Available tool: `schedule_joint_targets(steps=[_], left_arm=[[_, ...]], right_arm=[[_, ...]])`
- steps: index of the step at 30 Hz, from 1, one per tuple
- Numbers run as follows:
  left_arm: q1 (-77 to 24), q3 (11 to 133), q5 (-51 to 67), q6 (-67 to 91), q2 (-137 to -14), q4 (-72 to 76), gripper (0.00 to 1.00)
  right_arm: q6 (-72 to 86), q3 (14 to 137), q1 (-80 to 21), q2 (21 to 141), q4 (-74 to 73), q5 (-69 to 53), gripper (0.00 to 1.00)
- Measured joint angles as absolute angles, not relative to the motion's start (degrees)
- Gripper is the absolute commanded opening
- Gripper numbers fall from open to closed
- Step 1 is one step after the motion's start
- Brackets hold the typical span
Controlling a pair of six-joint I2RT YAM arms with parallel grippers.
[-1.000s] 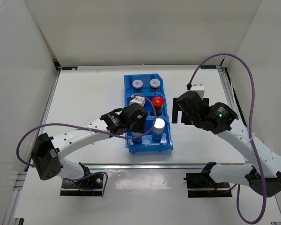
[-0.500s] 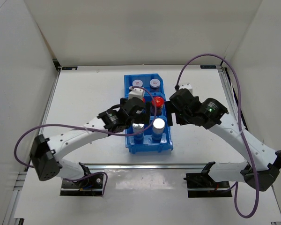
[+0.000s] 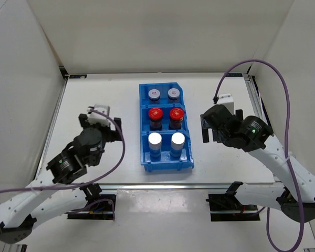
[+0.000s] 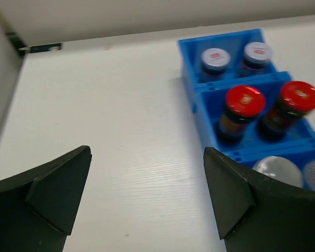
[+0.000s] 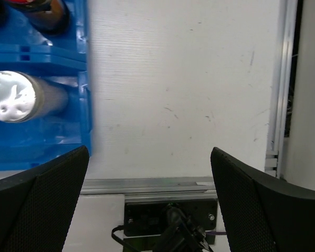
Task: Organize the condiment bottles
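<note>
Both arms had drawn back from the blue tray (image 3: 166,166); left gripper (image 4: 147,155) and right gripper (image 5: 149,152) gaped wide, empty. Six condiment bottles (image 3: 156,113) stood upright inside, paired by cap.

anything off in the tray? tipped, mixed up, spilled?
Nothing stands out. The blue tray holds one upright matching pair per compartment: printed lids far, red caps middle, silver caps near. No spill visible. The left gripper and right gripper are open, off the tray.
</note>
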State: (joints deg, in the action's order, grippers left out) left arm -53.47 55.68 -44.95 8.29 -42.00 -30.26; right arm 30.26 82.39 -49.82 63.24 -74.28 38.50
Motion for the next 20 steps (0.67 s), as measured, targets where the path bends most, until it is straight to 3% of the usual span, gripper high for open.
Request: schedule_joint_targets(steps=[7,20], left_arm=[[-44.45,50.19,-46.04,3.84,-33.39,-30.87,0.99],[-28.51,46.19,-40.97,7.57,-44.60,-27.70,0.99]], right_arm=[[31.07,83.55,-49.82,65.17,-76.86,43.75,1.00],[30.96,87.72,-49.41,70.15,-76.82,47.35,1.00]])
